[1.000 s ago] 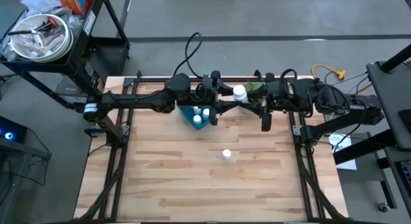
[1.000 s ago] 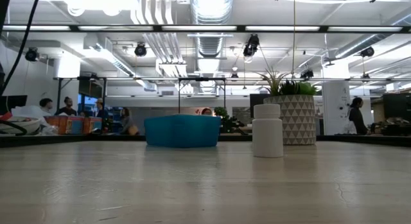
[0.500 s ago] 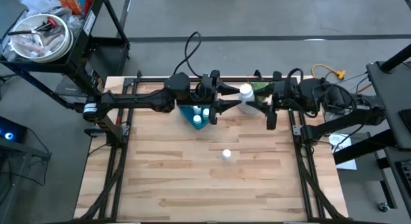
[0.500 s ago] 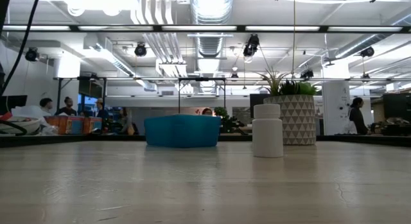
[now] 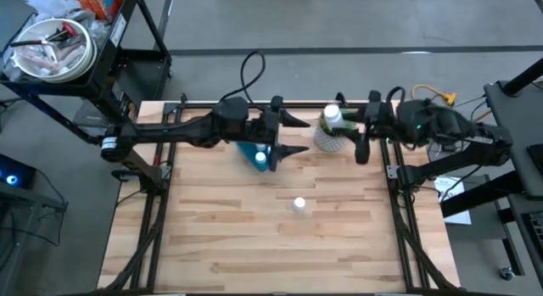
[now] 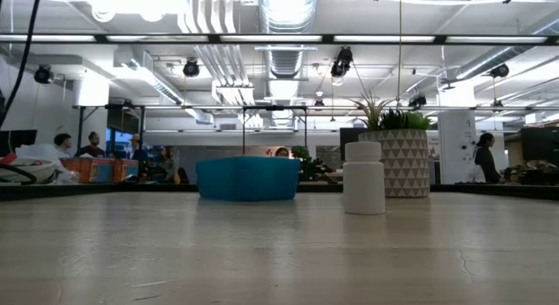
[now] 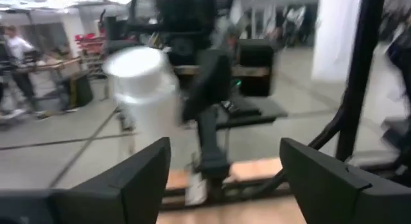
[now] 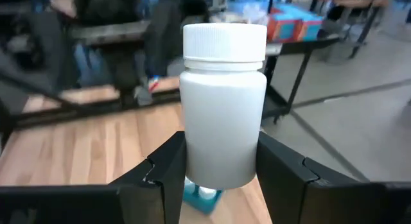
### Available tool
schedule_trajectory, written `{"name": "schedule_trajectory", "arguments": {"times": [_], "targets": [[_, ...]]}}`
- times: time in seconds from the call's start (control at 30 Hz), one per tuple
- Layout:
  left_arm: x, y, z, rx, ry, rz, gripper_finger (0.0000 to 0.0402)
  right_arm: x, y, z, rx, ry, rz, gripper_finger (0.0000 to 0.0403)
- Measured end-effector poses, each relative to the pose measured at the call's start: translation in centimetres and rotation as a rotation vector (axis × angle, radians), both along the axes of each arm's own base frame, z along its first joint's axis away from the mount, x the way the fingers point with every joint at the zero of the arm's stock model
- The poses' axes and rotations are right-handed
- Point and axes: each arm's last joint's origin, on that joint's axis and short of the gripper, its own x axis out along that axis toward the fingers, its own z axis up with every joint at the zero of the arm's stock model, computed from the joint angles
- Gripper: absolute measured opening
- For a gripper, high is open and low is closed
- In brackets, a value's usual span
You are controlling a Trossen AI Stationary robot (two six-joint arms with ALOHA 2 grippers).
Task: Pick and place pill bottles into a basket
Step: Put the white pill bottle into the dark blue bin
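My right gripper is shut on a white pill bottle in the air over the white plant pot at the table's far edge. My left gripper is open and empty just left of it, above the blue basket. The basket stands on the table, partly hidden by the left arm, with a white bottle showing inside. Another pill bottle stands upright on its base mid-table; the low view shows it beside the basket. My right gripper pinches the bottle's lower body between its two fingers, one on each side. The fingers come level from the table's right side. The bottle stands upright in the hold, its cap up, lifted clear of the table.
The plant pot with its green plant stands right of the basket near the far edge. Dark frame rails run along the table's left and right edges. A cart with a bowl stands beyond the far left corner. The table's near half is bare wood.
My right gripper has carried the bottle toward the table's right edge, from beside the left gripper to above the plant pot, keeping it upright. My left gripper has drawn back slightly toward the table's left. The bottle mid-table and the basket have stayed put.
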Motion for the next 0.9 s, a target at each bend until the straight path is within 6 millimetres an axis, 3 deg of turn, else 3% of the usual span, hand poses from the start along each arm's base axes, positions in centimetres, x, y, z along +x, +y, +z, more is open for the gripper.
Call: {"name": "schedule_trajectory", "arguments": {"times": [0.2, 0.33, 0.53, 0.9], "targets": [[-2.1, 0.1, 0.7, 0.194, 0.147, 0.071, 0.0296, 1.4, 0.1, -1.8, -0.014, 0.155, 0.013, 0.015], [-3.0, 0.1, 0.7, 0.223, 0.265, 0.085, 0.0298, 3.0, 0.2, -3.1, -0.053, 0.258, 0.031, 0.015], [-2.7, 0.2, -0.7, 0.202, 0.388, 0.077, 0.0298, 5.5, 0.2, -4.8, -0.107, 0.364, 0.05, 0.015], [-2.6, 0.2, -1.3, 0.202, 0.422, 0.088, 0.0298, 8.4, 0.4, -6.9, -0.159, 0.465, 0.087, 0.015]]}}
